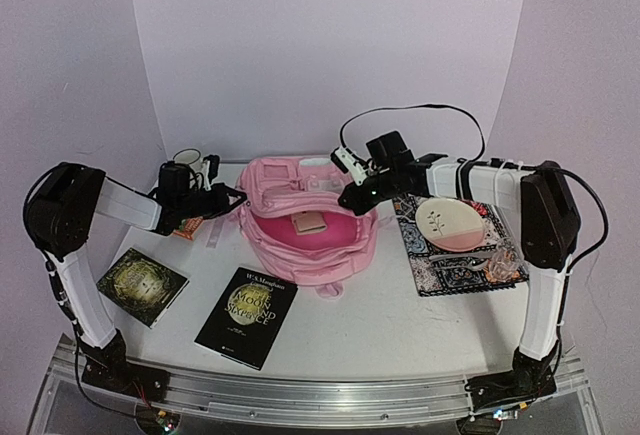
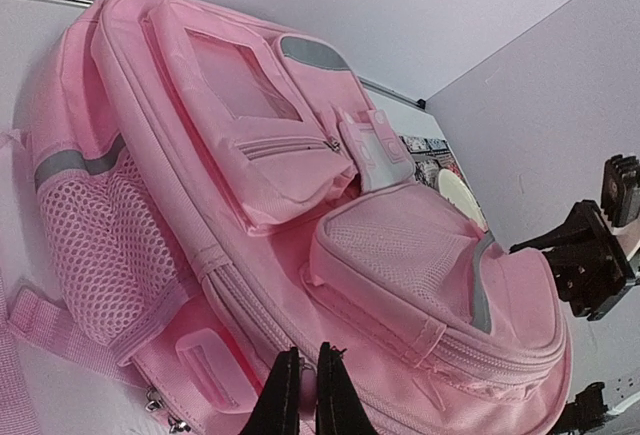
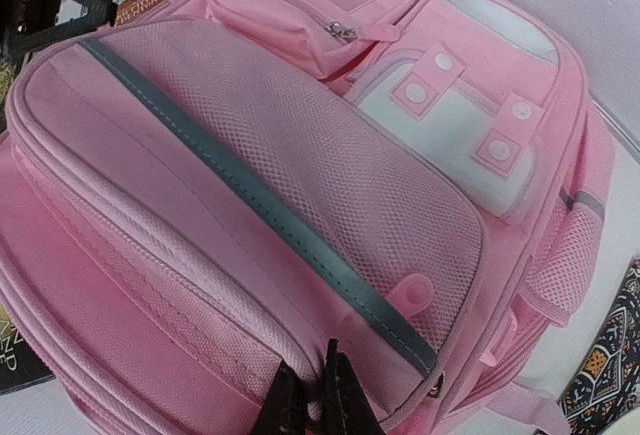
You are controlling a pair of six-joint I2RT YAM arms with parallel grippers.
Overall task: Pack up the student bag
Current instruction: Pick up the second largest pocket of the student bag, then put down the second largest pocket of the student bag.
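Note:
The pink student bag (image 1: 292, 257) lies in the middle of the table with its main compartment held open; a small pink flat item (image 1: 310, 222) lies inside. My left gripper (image 1: 238, 199) is at the bag's left edge and is shut on a fold of its pink fabric beside the zip, as the left wrist view (image 2: 308, 380) shows. My right gripper (image 1: 351, 198) is at the bag's right edge and is shut on a pinch of the bag's rim fabric in the right wrist view (image 3: 318, 395). The bag's front pockets (image 3: 300, 185) face both wrist cameras.
A black "Moon and Sixpence" book (image 1: 247, 316) and a dark book with a gold pattern (image 1: 142, 283) lie front left. A patterned mat (image 1: 447, 263) with a cream plate (image 1: 450, 222) is on the right. A mug (image 1: 186, 160) stands back left.

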